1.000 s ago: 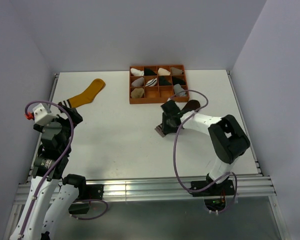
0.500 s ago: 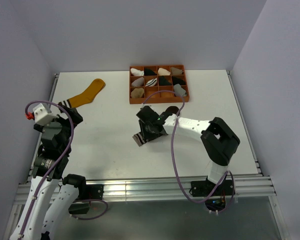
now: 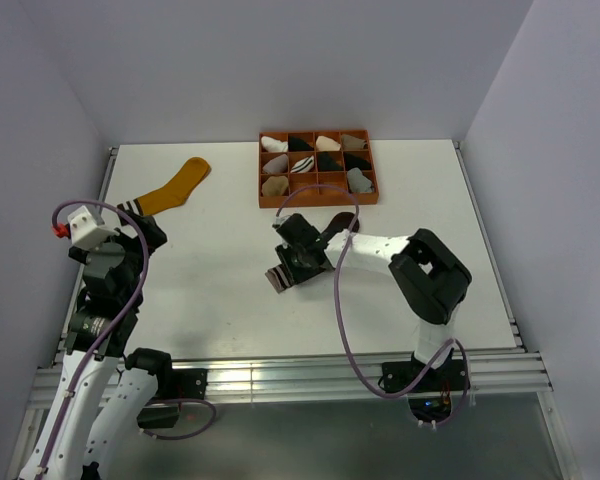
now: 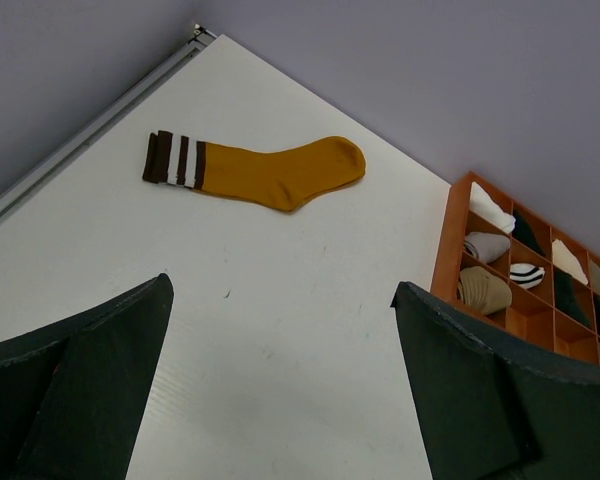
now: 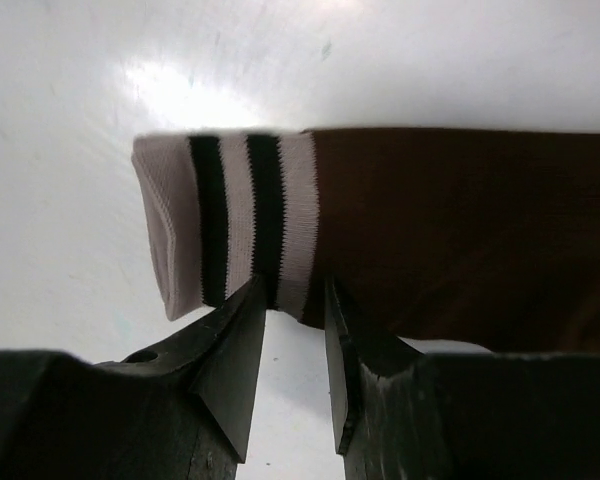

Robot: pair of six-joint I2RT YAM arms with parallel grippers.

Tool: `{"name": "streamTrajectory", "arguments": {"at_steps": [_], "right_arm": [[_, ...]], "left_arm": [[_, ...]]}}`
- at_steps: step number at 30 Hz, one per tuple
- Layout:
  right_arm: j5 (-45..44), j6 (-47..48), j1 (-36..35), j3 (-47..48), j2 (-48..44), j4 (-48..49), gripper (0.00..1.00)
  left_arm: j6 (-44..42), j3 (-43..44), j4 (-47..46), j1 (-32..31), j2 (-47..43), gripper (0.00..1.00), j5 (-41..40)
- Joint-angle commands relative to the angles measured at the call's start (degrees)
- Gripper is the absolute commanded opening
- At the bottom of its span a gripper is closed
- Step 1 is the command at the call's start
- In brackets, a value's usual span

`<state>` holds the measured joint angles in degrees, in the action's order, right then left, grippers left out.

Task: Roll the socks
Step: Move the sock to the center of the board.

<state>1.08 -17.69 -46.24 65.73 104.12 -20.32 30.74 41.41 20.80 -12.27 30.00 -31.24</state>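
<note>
**Brown sock dragged out to mid-worktop**

The right end effector (image 5: 292, 295) has pulled the brown sock (image 5: 460, 230) leftward, away from the tray (image 3: 316, 203); a second ago the striped cuff (image 5: 225, 220) lay further right, and over the last half second it has hardly moved, so the drag looks finished. The sock now lies flat on the worktop (image 3: 210, 270), cuff nearest the arms and toe trailing back toward the tray but apart from it. In the right wrist view the fingers stand close together, part open at the sock's near edge just where the stripes meet the brown.

For the task, this sock now has open worktop around it, which I judge is what rolling needs; the roll itself is not begun, for the fabric lies at full length with no fold or curl in it.

The left end effector (image 4: 282, 290) has not shifted; its fingers stand wide apart with nothing between them, held above the worktop and looking toward the yellow sock (image 4: 270, 172). That sock lies flat and unrolled near the far left edge, well apart from both arms. The grey sock (image 3: 358, 181) sits in the tray's near right compartment, beside the small bundles (image 3: 274, 186); whether it is rolled I cannot tell.

The next move probably calls for a grip at one end of the brown sock; held at its side edge, it could bunch rather than roll.
</note>
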Motion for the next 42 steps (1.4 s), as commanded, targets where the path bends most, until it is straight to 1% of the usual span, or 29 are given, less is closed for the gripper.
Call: {"name": "streamTrajectory", "arguments": {"at_steps": [1,5,9,12,15,17,18,19,20,21,22,23,25,27,29,30,31,33,34,35,39,40,42], "right_arm": [[2.9,5.3,-2.6,-2.2,1.1,2.5,0.38],[3.0,6.5,-5.7,-4.6,0.6,1.4,0.39],[2.0,8.1,-7.3,-4.0,-2.2,-1.2,0.39],[-0.2,9.3,-7.2,-3.1,-5.8,-2.7,0.39],[-4.5,9.1,-6.3,-2.4,-8.8,-3.5,0.4],[-9.7,7.5,-3.6,-2.2,-10.0,-3.2,0.43],[-10.1,6.5,-2.2,-1.8,-10.0,-3.2,0.43],[-10.0,5.9,1.4,-1.6,-9.5,-2.7,0.43],[-11.1,5.1,3.4,-1.6,-9.3,-2.3,0.43],[-10.8,3.7,5.4,-1.4,-8.8,-1.9,0.43],[-10.5,3.2,7.4,-1.1,-7.7,-1.4,0.43],[-10.5,2.2,11.0,-0.4,-7.1,-1.1,0.43],[-9.2,2.0,13.5,0.7,-4.6,-0.4,0.43],[-8.5,1.7,16.1,2.8,-3.2,-0.3,0.42],[-8.0,1.7,16.9,3.6,-2.1,0.4,0.42],[-7.3,1.3,17.8,3.9,-1.6,0.9,0.42],[-6.7,1.0,18.4,4.1,-0.9,1.5,0.42],[-5.6,0.5,19.6,5.0,0.5,1.9,0.42],[-5.3,0.6,19.8,5.4,0.8,1.9,0.41],[-5.3,0.6,20.0,5.8,1.2,1.9,0.41],[-4.8,1.1,20.3,6.2,2.3,2.6,0.41],[-4.4,1.1,20.6,6.5,2.5,2.5,0.41],[-3.6,1.6,20.6,7.1,3.3,2.4,0.41]], "left_arm": [[-0.7,-0.3,-2.0,-0.2,0.1,0.98,1.1],[-0.6,-0.3,-2.1,-0.2,0.1,0.98,1.8],[-0.4,-0.3,-2.3,-0.2,0.6,0.98,3.3],[-0.7,-0.4,-2.3,-0.2,0.9,0.98,4.4],[-1.2,-0.6,-3.0,-0.2,1.2,0.99,5.9],[-1.7,-0.8,-3.9,-0.2,1.6,0.99,10.3],[-1.7,-0.5,-4.1,-0.2,2.1,0.99,12.3],[-0.8,0.0,-3.7,-0.2,3.0,0.99,15.3],[-0.2,1.2,-3.3,-0.2,3.7,0.99,16.9],[0.1,1.8,-2.3,-0.2,4.4,0.99,18.6],[0.4,3.2,-1.6,-0.2,6.0,0.99,21.9],[0.5,4.0,-0.9,-0.2,6.9,0.99,23.5],[1.2,5.6,2.0,-0.2,9.1,0.98,27.3],[3.0,6.8,3.4,-0.3,12.2,0.95,34.5],[5.5,5.7,2.2,-1.1,14.3,0.92,39.9],[8.1,4.7,1.0,-1.8,14.7,0.91,40.6],[9.4,3.7,-1.9,-4.4,15.1,0.9,40.3],[12.6,1.1,-4.7,-8.1,16.8,0.88,37.2],[13.4,-0.1,-7.7,-12.1,18.8,0.88,36.1],[15.0,-0.5,-9.4,-14.0,20.2,0.87,35.4],[16.1,-0.5,-16.7,-23.1,29.0,0.85,33.5],[15.8,-0.2,-18.1,-24.4,32.9,0.84,33.0],[14.9,0.9,-19.9,-26.6,36.8,0.81,31.5]]}}
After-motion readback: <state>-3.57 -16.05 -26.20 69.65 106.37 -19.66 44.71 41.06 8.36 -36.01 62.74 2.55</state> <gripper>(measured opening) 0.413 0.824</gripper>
